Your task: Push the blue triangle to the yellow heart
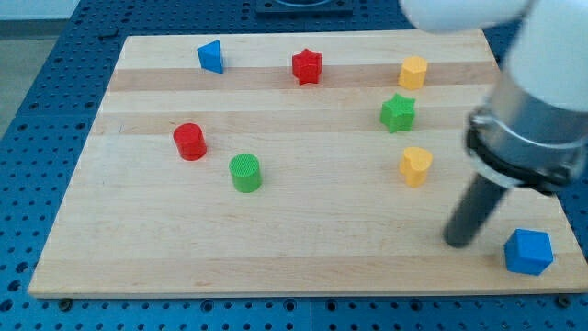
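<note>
The blue triangle [210,57] lies near the board's top left corner. The yellow heart [416,165] lies right of the middle. My tip [457,242] rests on the board at the lower right, below and to the right of the yellow heart and just left of a blue cube [528,252]. It touches no block. The tip is far from the blue triangle, almost the whole board away.
A red star [307,66] and a yellow pentagon [412,72] lie along the top. A green star [398,112] sits above the heart. A red cylinder [190,141] and a green cylinder [245,172] lie left of the middle. The arm's body [528,129] overhangs the right edge.
</note>
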Available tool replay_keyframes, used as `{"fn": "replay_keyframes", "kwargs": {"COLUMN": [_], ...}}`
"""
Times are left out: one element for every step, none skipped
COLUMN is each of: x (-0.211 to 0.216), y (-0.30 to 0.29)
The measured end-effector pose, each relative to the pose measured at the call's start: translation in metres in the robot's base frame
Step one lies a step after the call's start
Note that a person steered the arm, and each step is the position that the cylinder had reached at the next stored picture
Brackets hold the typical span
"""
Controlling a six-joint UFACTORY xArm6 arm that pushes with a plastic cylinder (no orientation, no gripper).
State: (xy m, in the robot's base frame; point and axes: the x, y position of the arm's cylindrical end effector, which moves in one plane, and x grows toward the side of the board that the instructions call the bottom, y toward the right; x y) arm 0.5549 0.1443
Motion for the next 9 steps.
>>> {"fn": "replay_keyframes", "kwargs": {"x": [-0.050,-0.069,-0.118,-0.174,-0.228,-0.274,-0.320,-0.336,-0.335], "y": [-0.060,-0.133,-0.172,-0.218,-0.294,-0.359,-0.371,-0.358,-0.343]}}
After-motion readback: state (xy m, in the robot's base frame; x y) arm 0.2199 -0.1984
